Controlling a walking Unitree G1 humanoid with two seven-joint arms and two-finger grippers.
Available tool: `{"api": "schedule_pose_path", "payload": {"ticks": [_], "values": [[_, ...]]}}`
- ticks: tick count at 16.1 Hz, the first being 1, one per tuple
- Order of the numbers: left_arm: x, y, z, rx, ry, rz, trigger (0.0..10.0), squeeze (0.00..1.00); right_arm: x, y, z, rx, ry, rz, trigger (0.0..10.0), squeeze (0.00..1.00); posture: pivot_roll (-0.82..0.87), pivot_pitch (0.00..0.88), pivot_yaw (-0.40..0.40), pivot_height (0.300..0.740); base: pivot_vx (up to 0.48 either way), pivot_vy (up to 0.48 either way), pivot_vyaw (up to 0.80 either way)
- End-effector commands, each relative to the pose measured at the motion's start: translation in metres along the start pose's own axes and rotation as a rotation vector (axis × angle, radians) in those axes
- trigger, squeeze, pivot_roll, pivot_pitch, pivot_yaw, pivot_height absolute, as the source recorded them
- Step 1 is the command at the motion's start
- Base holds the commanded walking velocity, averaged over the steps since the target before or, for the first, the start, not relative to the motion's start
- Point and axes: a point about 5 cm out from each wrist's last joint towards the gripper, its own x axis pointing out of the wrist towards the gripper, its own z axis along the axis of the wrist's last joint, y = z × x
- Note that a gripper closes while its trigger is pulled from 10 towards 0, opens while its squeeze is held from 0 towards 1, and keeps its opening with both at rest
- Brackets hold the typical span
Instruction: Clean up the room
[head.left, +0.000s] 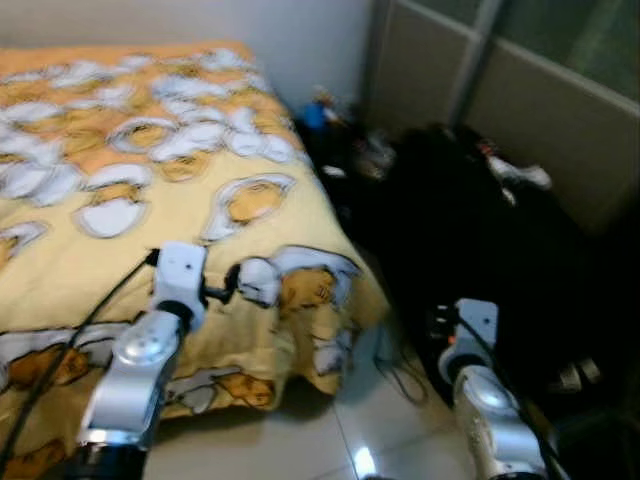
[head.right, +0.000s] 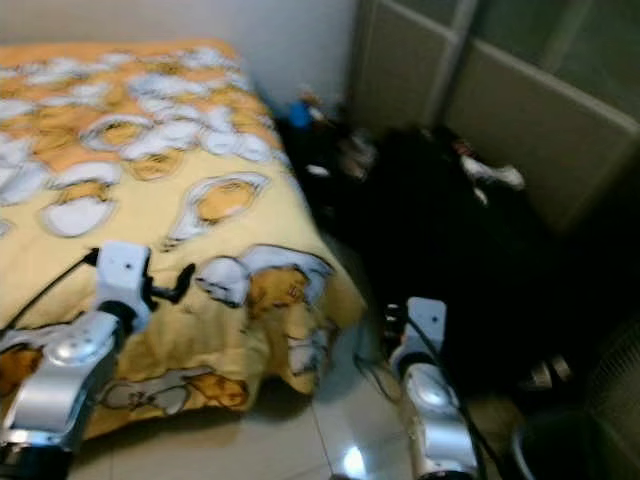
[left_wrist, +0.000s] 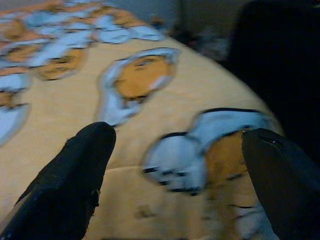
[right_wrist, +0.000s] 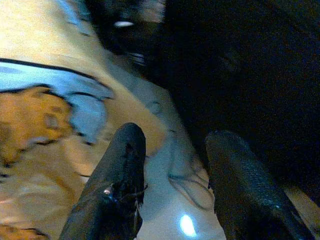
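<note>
Robot is facing the bed (head.left: 150, 200) corner; dark clutter (head.left: 450, 210) is lying on the floor beside it. Left gripper (left_wrist: 175, 150) is hovering wide open, empty; right gripper (right_wrist: 172, 170) partly open, empty. Best stepping closer before reaching.

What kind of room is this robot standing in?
Most likely a bedroom. A bed with a yellow cartoon-print cover fills the left side, a dark pile of clutter lies on the floor beside it, and panelled sliding doors, perhaps a wardrobe, stand behind.
</note>
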Motion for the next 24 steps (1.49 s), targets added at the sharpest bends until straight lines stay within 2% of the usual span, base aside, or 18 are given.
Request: {"api": "schedule_pose_path", "payload": {"ticks": [1,4,7,15,22,24], "values": [[0.0015,0.0014,0.0002,-0.024,0.0,-0.007,10.0,0.45,0.0003,0.0004,0.0023,0.002,-0.015,-0.006,10.0,0.0,-0.04,0.0,-0.027,0.74,0.0,0.0,-0.8],[0.0003,-0.0047,-0.0015,-0.022,0.011,-0.043,10.0,0.42,0.0008,-0.0037,0.0098,-0.002,-0.027,-0.023,10.0,0.0,-0.02,0.0,-0.046,0.74,0.0,0.0,-0.8],[0.0017,-0.0054,-0.0008,-0.004,0.019,-0.062,10.0,0.39,-0.0003,-0.0013,0.0103,0.002,-0.018,-0.031,10.0,0.0,-0.02,0.0,-0.042,0.74,0.0,0.0,-0.8],[0.0027,-0.0081,-0.0015,-0.019,-0.002,-0.065,10.0,0.39,-0.0011,-0.0032,0.0119,-0.014,-0.007,-0.029,10.0,0.0,-0.04,0.0,-0.035,0.74,0.0,0.0,-0.8],[0.0029,-0.0035,-0.0026,-0.06,-0.003,-0.044,10.0,0.4,0.0037,-0.0037,0.0085,-0.045,-0.004,-0.017,10.0,0.0,-0.05,0.0,-0.035,0.74,0.035,0.0,-0.8],[0.0027,-0.0028,-0.003,-0.065,-0.002,-0.041,10.0,0.4,0.0052,-0.0044,0.0077,-0.057,-0.009,-0.015,10.0,0.0,-0.05,0.0,-0.035,0.74,0.249,0.0,-0.21]]}}
